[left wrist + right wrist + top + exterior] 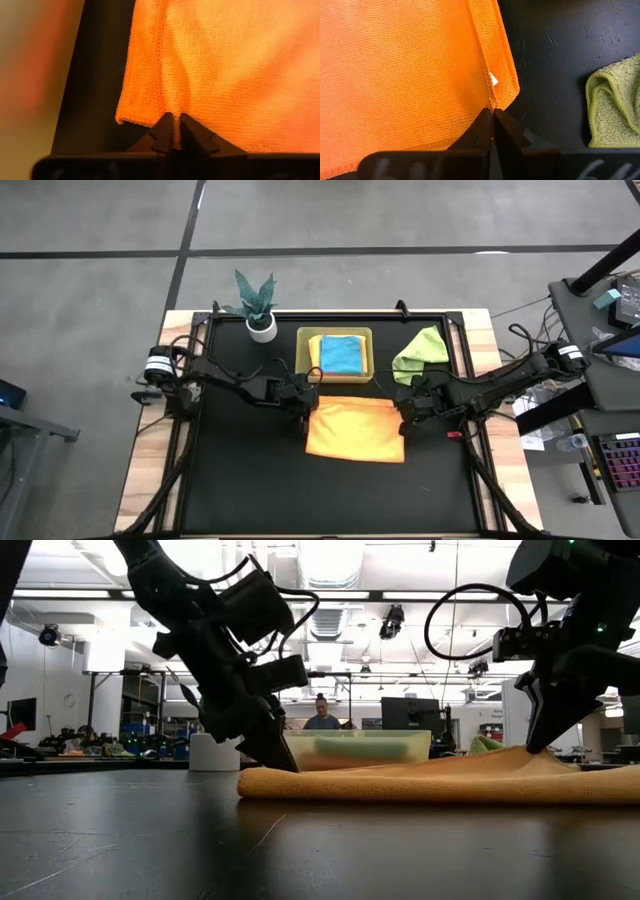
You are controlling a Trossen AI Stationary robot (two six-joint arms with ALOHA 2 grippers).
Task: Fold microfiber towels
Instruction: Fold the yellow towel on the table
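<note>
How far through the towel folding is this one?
Done: a folded blue towel lies in the bin. In hand: the left gripper and right gripper each pinch a far corner of the orange towel, spread on the mat. Left: the crumpled green towel beside the bin.

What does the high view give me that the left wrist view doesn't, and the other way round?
Only the high view shows the bin holding the teal blue towel, the lime green towel beside it, the potted plant, and the right hand at the orange towel's other far corner. Only the left wrist view shows the left hand pinched shut on the towel's stitched hem near a corner. Both show the orange towel on the black mat.
</note>
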